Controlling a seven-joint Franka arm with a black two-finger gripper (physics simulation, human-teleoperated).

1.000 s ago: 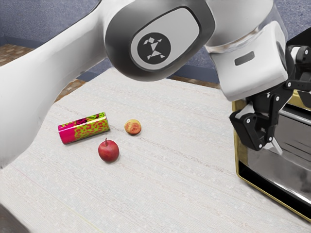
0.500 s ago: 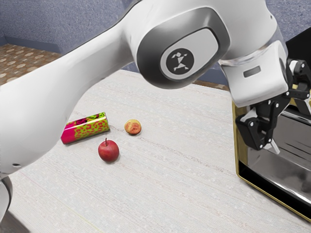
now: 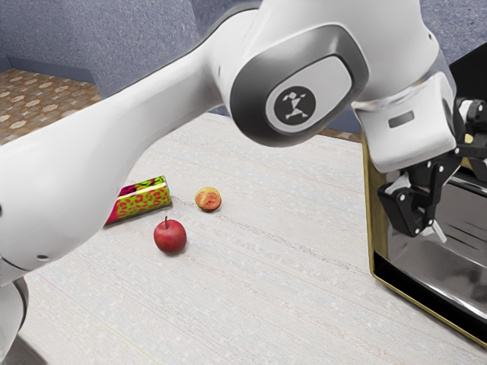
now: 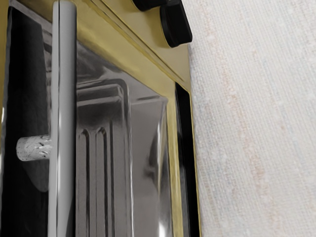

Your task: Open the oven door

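Oven (image 3: 372, 220) at the exterior view's right, its gold-edged front facing the broad side of the table (image 3: 251, 304). Oven door (image 3: 456, 255) appears shut, its dark glass lying within the gold frame. My end effector (image 3: 463, 199) hangs in front of it, tilted, released, fingers spread apart with nothing grasped; one pale fingertip (image 3: 439, 231) points down the glass. Wrist view: grey bar handle (image 4: 64, 118) standing off the door, running lengthwise past the glass; black knob (image 4: 175, 23) on the gold panel, near one end of the handle. Whether the fingers straddle the handle, I cannot tell.

Edges: the oven's lower gold rim slants toward the exterior view's near right, a black strip just above it. Room: a wide stretch of table between the oven's side and the fruit. Left of that, a red apple (image 3: 170, 236), near side; a small orange-red fruit (image 3: 208, 199) just beyond it; a pink-and-green can (image 3: 144, 201) lying farther left, partly hidden behind my arm (image 3: 99, 160).
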